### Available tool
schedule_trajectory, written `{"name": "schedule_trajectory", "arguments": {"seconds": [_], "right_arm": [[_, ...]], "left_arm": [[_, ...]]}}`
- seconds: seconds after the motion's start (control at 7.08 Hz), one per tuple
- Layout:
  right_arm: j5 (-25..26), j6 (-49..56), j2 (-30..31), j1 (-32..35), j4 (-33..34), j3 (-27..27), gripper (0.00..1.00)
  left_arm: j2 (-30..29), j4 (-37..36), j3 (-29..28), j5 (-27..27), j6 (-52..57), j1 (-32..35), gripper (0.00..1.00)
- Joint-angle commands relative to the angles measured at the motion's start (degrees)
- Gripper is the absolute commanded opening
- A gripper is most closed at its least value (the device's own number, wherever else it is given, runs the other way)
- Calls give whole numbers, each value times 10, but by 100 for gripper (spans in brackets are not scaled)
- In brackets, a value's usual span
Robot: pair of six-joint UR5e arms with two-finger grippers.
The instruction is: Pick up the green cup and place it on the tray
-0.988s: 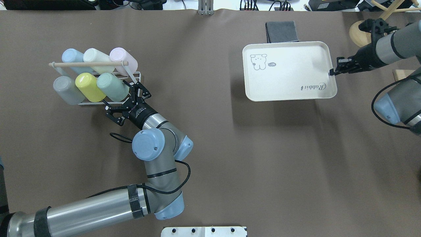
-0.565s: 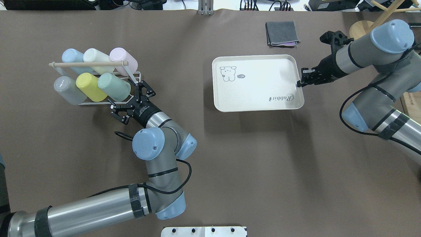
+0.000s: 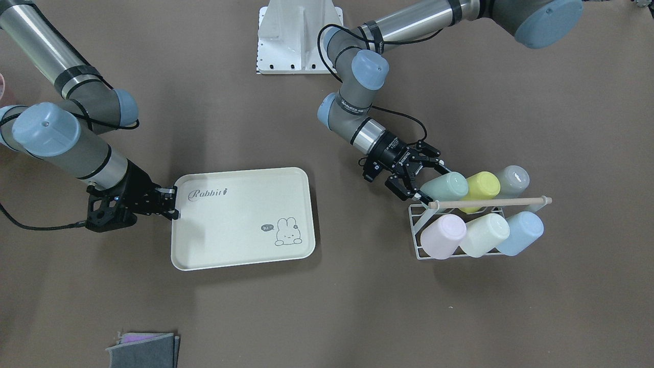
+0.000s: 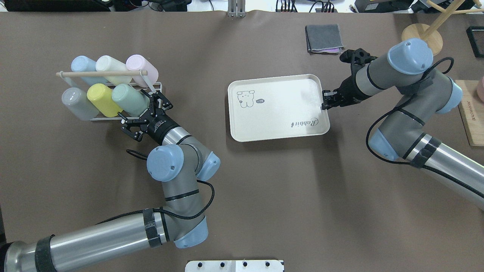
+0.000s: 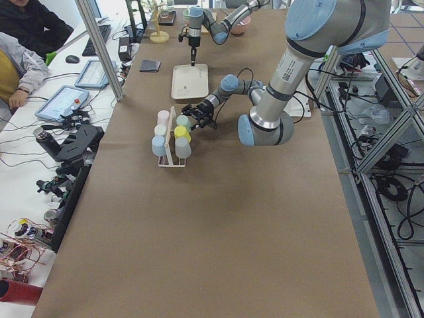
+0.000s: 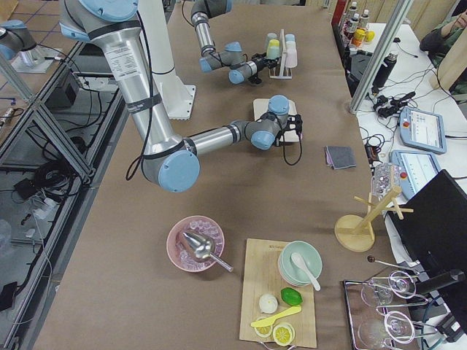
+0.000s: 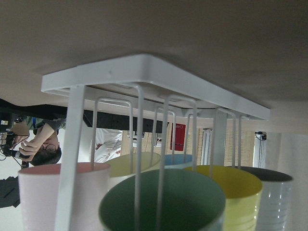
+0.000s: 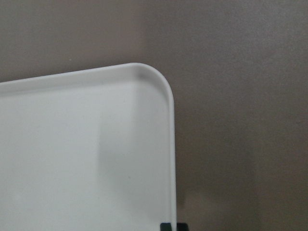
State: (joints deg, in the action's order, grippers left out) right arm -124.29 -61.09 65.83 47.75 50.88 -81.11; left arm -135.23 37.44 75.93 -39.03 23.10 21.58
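The green cup (image 4: 130,99) hangs upside down in the lower row of a white wire rack, at the end nearest the table's middle; it also shows in the front view (image 3: 444,186). My left gripper (image 4: 139,112) is open, with its jaws spread around the cup's mouth end and the rack's edge. In the left wrist view the cup's mouth (image 7: 163,204) sits behind the rack wires. The cream tray (image 4: 280,113) with the rabbit drawing is mid-table. My right gripper (image 4: 326,104) is shut on its rim, as the front view (image 3: 171,205) shows. The right wrist view shows the tray's corner (image 8: 86,154).
The rack (image 4: 113,118) holds several other cups, a yellow one (image 4: 103,99) right beside the green one, under a wooden rod (image 4: 100,73). A grey cloth (image 4: 324,37) lies beyond the tray. A wooden stand (image 4: 421,36) and a cutting board (image 4: 470,113) are at the far right.
My right gripper has carried the tray left toward the table's middle and nearer the robot, and lower. My left gripper has stayed open at the rack, shifting only slightly.
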Motion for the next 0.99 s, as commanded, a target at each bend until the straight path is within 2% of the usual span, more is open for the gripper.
{"name": "schedule_trajectory", "arguments": {"seconds": [0.0, 0.14, 0.28, 0.42, 0.56, 0.71, 0.85], "right_arm": [[30, -3, -30, -26, 32, 6, 0], [53, -8, -52, -42, 61, 6, 0], [56, -17, -70, -45, 82, 6, 0], [57, -25, -75, -50, 84, 5, 0], [57, -31, -76, -52, 84, 4, 0], [58, -38, -76, -54, 83, 2, 0], [58, -42, -77, -57, 81, 1, 0]], "left_arm": [[8, 1, -1, -2, -1, 10, 95], [8, 1, -1, -3, -2, 10, 89], [12, 3, -2, -3, -2, 10, 86], [12, 3, -2, -3, -2, 10, 73], [11, 0, 0, -4, -1, 10, 51], [9, -9, 8, -2, 4, 10, 35], [9, -39, 24, -1, 5, 13, 34]]}}
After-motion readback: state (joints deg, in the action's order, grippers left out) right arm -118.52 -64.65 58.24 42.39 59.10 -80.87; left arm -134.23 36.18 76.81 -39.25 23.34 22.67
